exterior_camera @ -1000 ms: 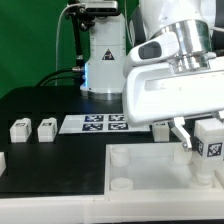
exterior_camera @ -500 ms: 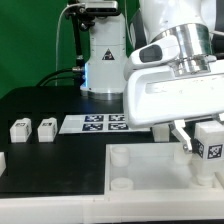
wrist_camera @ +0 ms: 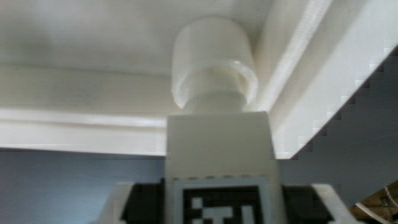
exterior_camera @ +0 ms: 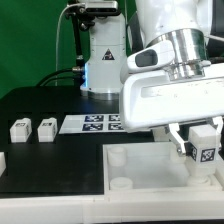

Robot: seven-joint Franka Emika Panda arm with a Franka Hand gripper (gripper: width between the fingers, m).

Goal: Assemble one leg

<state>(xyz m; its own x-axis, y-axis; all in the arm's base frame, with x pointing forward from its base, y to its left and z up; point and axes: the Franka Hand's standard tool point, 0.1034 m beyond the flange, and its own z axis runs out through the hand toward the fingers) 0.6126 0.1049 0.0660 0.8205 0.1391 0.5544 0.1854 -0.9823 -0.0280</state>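
Note:
My gripper [exterior_camera: 199, 148] is shut on a leg [exterior_camera: 207, 140], a chunky white block with a black-and-white tag facing the camera. It holds the leg just above the right part of the large white tray-like piece [exterior_camera: 140, 178]. In the wrist view the leg [wrist_camera: 222, 140] runs from the jaws, with its rounded peg end at the round socket inside the tray piece's corner [wrist_camera: 285, 60]. Dark fingers [wrist_camera: 139, 203] flank the tag. I cannot tell if the peg touches the tray. Two more legs [exterior_camera: 19, 128] [exterior_camera: 46, 127] lie on the black table at the exterior view's left.
The marker board [exterior_camera: 92, 123] lies flat behind the tray piece. The arm's white base [exterior_camera: 103, 60] stands at the back before a green backdrop. A small white part [exterior_camera: 2, 160] shows at the exterior view's left edge.
The gripper with the leg has shifted slightly down and toward the exterior view's left, closer to the tray piece. The other legs have not moved.

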